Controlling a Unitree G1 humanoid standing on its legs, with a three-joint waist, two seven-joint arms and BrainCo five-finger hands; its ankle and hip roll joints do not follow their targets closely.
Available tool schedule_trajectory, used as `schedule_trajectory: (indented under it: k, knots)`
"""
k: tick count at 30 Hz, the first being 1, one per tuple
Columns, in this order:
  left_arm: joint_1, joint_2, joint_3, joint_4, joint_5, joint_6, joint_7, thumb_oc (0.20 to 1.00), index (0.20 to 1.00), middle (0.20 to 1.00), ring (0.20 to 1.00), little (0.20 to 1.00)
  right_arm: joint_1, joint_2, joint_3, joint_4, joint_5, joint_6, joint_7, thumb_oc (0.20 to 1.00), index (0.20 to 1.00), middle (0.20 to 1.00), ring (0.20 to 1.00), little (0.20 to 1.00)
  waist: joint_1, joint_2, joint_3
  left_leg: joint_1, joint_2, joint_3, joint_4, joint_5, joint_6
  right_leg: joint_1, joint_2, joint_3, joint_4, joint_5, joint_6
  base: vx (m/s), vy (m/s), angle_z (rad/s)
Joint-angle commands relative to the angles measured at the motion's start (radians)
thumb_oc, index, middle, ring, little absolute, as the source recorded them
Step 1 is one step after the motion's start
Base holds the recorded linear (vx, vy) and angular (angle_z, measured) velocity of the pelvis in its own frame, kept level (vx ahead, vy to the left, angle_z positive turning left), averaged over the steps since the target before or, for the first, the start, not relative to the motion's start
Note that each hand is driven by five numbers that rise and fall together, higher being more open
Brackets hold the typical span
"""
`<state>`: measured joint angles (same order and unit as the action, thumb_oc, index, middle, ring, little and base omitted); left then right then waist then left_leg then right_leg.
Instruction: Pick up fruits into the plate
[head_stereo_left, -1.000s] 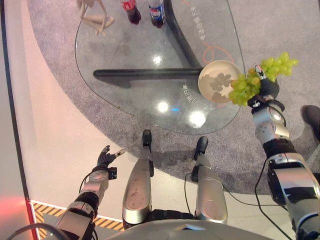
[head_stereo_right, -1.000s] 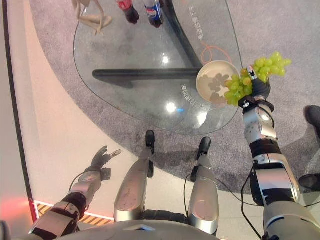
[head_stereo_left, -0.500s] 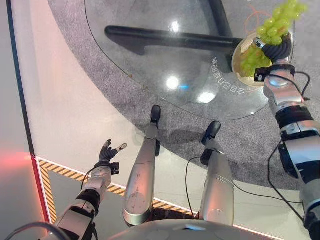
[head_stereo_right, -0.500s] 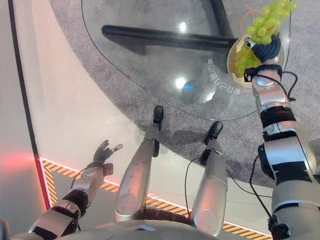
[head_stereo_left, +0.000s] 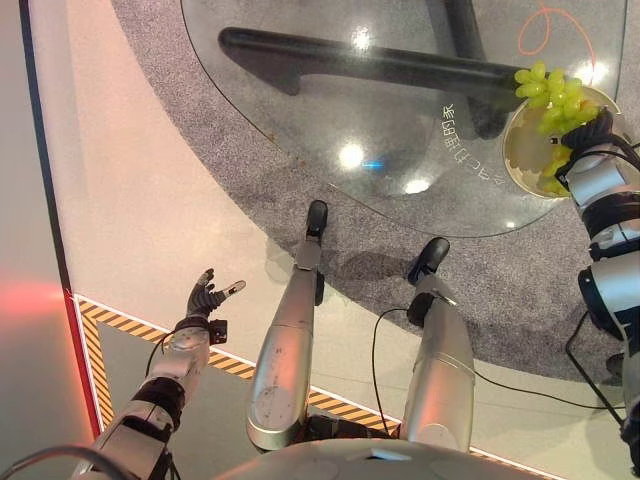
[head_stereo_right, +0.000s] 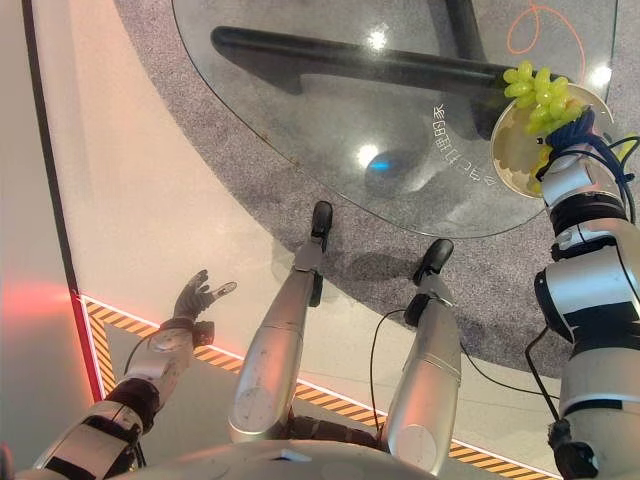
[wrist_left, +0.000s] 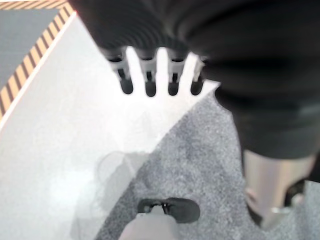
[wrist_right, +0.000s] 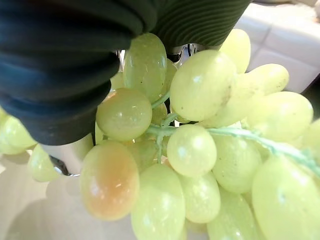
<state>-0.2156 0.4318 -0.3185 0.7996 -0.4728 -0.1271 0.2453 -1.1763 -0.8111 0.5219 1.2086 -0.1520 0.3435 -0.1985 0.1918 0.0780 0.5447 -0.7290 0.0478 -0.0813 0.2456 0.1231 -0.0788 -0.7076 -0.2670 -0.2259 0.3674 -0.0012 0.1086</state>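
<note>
A round see-through glass table (head_stereo_left: 330, 120) stands on a grey carpet (head_stereo_left: 520, 310), with a dark bar-shaped base showing through the glass. A round cream plate (head_stereo_left: 522, 165) lies on the table near its edge, right under the right hand (head_stereo_left: 590, 130). Green grapes (head_stereo_left: 552, 88) hang over the plate.

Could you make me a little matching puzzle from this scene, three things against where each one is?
Things:
1. grapes
2. plate
3. left hand

Places:
A. on the glass table, near its edge
B. out over the pale floor, holding nothing
C. in the right hand, over the plate

Pairs: 1-C, 2-A, 3-B
</note>
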Motion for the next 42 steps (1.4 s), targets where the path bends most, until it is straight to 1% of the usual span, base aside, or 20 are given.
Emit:
schedule_trajectory:
  k: [1,4,5,9,10,12,14,15,17,20,22,23,25,29,32,35,37,38,41,42]
  knots:
    - [0.093,0.020,-0.008,-0.009,0.005,0.033,-0.008,1.000,1.000,1.000,1.000,1.000,0.023,-0.118,0.070,-0.002,-0.083,-0.019,0.003,1.000,1.000,1.000,1.000,1.000,0.004,0.054,-0.025,-0.001,-0.130,0.020,0.077,-0.145,0.083,-0.010,0.113,0.000,0.073,-0.097,-0.046,0.00,0.000,0.00]
    - [0.094,0.022,-0.005,-0.008,0.015,0.046,0.004,1.000,1.000,1.000,1.000,1.000,0.032,-0.118,0.069,-0.009,-0.079,-0.042,-0.045,1.000,1.000,1.000,1.000,1.000,0.002,0.051,-0.025,0.007,-0.129,0.021,0.076,-0.148,0.084,-0.004,0.115,0.000,0.071,-0.095,-0.045,0.00,0.000,0.00]
    - [0.093,0.021,-0.005,-0.001,0.016,0.057,0.029,1.000,1.000,1.000,1.000,1.000,0.040,-0.113,0.052,-0.017,-0.071,-0.078,-0.129,1.000,1.000,1.000,1.000,1.000,-0.002,0.049,-0.025,0.015,-0.128,0.023,0.073,-0.149,0.084,0.004,0.118,0.001,0.066,-0.093,-0.044,0.00,0.000,0.00]
    - [0.084,0.013,0.003,0.023,0.039,0.077,0.060,1.000,1.000,1.000,1.000,1.000,0.049,-0.101,0.025,-0.052,-0.070,-0.132,-0.237,1.000,1.000,1.000,1.000,1.000,-0.011,0.042,-0.025,0.028,-0.126,0.032,0.066,-0.148,0.082,0.017,0.124,0.005,0.049,-0.086,-0.039,-0.02,0.014,0.00]
    - [0.067,0.011,0.009,0.030,0.047,0.090,0.080,1.000,1.000,1.000,1.000,1.000,0.040,-0.102,0.011,-0.080,-0.082,-0.154,-0.279,1.000,1.000,1.000,1.000,1.000,-0.016,0.039,-0.025,0.003,-0.122,0.039,0.055,-0.113,0.085,-0.002,0.124,-0.007,0.026,-0.046,-0.045,-0.09,0.064,-0.01]
    - [0.066,0.007,0.012,0.045,0.046,0.093,0.098,1.000,1.000,1.000,1.000,1.000,0.049,-0.099,0.007,-0.117,-0.077,-0.168,-0.332,1.000,1.000,1.000,1.000,1.000,-0.022,0.036,-0.025,0.011,-0.120,0.043,0.049,-0.113,0.084,0.004,0.127,-0.006,0.018,-0.043,-0.043,-0.05,0.049,-0.02]
    - [0.064,0.000,0.016,0.055,0.049,0.094,0.129,1.000,1.000,1.000,1.000,1.000,0.060,-0.095,-0.008,-0.172,-0.060,-0.225,-0.455,1.000,1.000,1.000,1.000,1.000,-0.028,0.033,-0.025,0.020,-0.116,0.049,0.043,-0.114,0.084,0.009,0.128,-0.005,0.013,-0.041,-0.042,-0.01,0.033,-0.02]
    - [0.065,-0.002,0.018,0.059,0.046,0.089,0.131,1.000,1.000,1.000,1.000,1.000,0.064,-0.094,-0.013,-0.191,-0.054,-0.226,-0.477,1.000,1.000,1.000,1.000,1.000,-0.030,0.033,-0.025,0.022,-0.115,0.050,0.042,-0.115,0.084,0.010,0.129,-0.004,0.013,-0.041,-0.041,-0.02,0.034,0.00]
    - [0.069,-0.011,0.027,0.081,0.041,0.062,0.147,1.000,1.000,1.000,1.000,1.000,0.093,-0.076,-0.056,-0.289,-0.047,-0.313,-0.630,1.000,1.000,1.000,1.000,1.000,-0.039,0.030,-0.025,0.040,-0.115,0.054,0.040,-0.122,0.082,0.023,0.132,0.001,0.011,-0.044,-0.040,-0.02,0.036,0.00]
    - [0.069,-0.028,0.032,0.092,0.073,0.026,0.159,1.000,1.000,1.000,1.000,1.000,0.145,-0.049,-0.105,-0.397,-0.076,-0.411,-0.764,1.000,1.000,1.000,1.000,1.000,-0.049,0.026,-0.025,0.071,-0.115,0.060,0.030,-0.128,0.082,0.047,0.134,0.006,0.002,-0.046,-0.040,-0.04,0.039,-0.02]
    - [0.064,-0.033,0.031,0.097,0.064,0.022,0.158,1.000,1.000,1.000,1.000,1.000,0.166,-0.037,-0.127,-0.433,-0.079,-0.460,-0.808,1.000,1.000,1.000,1.000,1.000,-0.054,0.024,-0.025,0.090,-0.115,0.063,0.026,-0.132,0.080,0.064,0.133,0.006,-0.002,-0.047,-0.038,-0.04,0.033,-0.05]
    - [0.064,-0.041,0.041,0.109,0.072,0.009,0.164,1.000,1.000,1.000,1.000,1.000,0.203,-0.024,-0.159,-0.486,-0.107,-0.524,-0.858,1.000,1.000,1.000,1.000,1.000,-0.062,0.022,-0.025,0.122,-0.113,0.068,0.018,-0.137,0.079,0.090,0.130,0.009,-0.012,-0.048,-0.037,-0.04,0.058,-0.06]
    - [0.060,-0.049,0.050,0.124,0.078,-0.002,0.164,1.000,1.000,1.000,1.000,1.000,0.265,0.007,-0.212,-0.562,-0.115,-0.608,-0.884,1.000,1.000,1.000,1.000,1.000,-0.074,0.020,-0.025,0.165,-0.110,0.075,0.009,-0.145,0.076,0.128,0.125,0.010,-0.024,-0.049,-0.033,-0.03,0.058,-0.04]
    - [0.044,-0.063,0.071,0.152,0.110,-0.017,0.159,1.000,1.000,1.000,1.000,1.000,0.388,0.081,-0.290,-0.722,-0.193,-0.705,-0.910,1.000,1.000,1.000,1.000,1.000,-0.107,0.007,-0.025,0.277,-0.098,0.106,-0.031,-0.154,0.066,0.233,0.111,0.012,-0.081,-0.040,-0.020,-0.03,0.038,-0.03]
    - [0.038,-0.074,0.089,0.174,0.086,-0.014,0.092,1.000,1.000,1.000,1.000,1.000,0.465,0.139,-0.312,-0.816,-0.221,-0.721,-0.897,1.000,1.000,1.000,1.000,1.000,-0.130,-0.003,-0.025,0.359,-0.085,0.119,-0.064,-0.152,0.056,0.316,0.107,0.014,-0.127,-0.030,-0.016,-0.05,0.030,-0.08]
    - [0.055,-0.095,0.115,0.213,0.080,-0.007,0.021,1.000,1.000,1.000,1.000,1.000,0.574,0.197,-0.331,-0.873,-0.229,-0.769,-0.851,1.000,1.000,1.000,1.000,1.000,-0.151,-0.011,-0.028,0.457,-0.066,0.134,-0.101,-0.163,0.049,0.411,0.104,0.021,-0.161,-0.034,-0.011,0.01,0.039,-0.07]
    - [0.078,-0.103,0.128,0.240,0.096,-0.013,0.015,1.000,1.000,1.000,1.000,1.000,0.659,0.235,-0.321,-0.927,-0.279,-0.779,-0.820,1.000,1.000,1.000,1.000,1.000,-0.169,-0.020,-0.071,0.496,-0.053,0.148,-0.135,-0.160,0.044,0.451,0.102,0.028,-0.197,-0.026,-0.007,0.07,0.049,-0.13]
    - [0.093,-0.106,0.142,0.262,0.102,-0.012,0.009,1.000,1.000,1.000,1.000,1.000,0.733,0.256,-0.318,-0.959,-0.287,-0.805,-0.790,1.000,1.000,1.000,1.000,1.000,-0.183,-0.028,-0.103,0.529,-0.044,0.160,-0.158,-0.160,0.041,0.486,0.102,0.032,-0.221,-0.026,-0.004,0.10,0.047,-0.24]
    - [0.115,-0.118,0.167,0.296,0.097,0.001,-0.017,1.000,1.000,1.000,1.000,1.000,0.851,0.269,-0.308,-0.998,-0.265,-0.845,-0.739,1.000,1.000,1.000,1.000,1.000,-0.204,-0.042,-0.166,0.585,-0.028,0.179,-0.193,-0.161,0.036,0.549,0.105,0.039,-0.262,-0.024,0.002,0.06,-0.004,-0.25]
    - [0.117,-0.120,0.168,0.296,0.094,0.002,-0.019,1.000,1.000,1.000,1.000,1.000,0.857,0.270,-0.308,-1.000,-0.265,-0.846,-0.737,1.000,1.000,1.000,1.000,1.000,-0.205,-0.043,-0.169,0.589,-0.027,0.180,-0.195,-0.161,0.035,0.552,0.105,0.039,-0.264,-0.024,0.002,0.01,-0.011,-0.09]
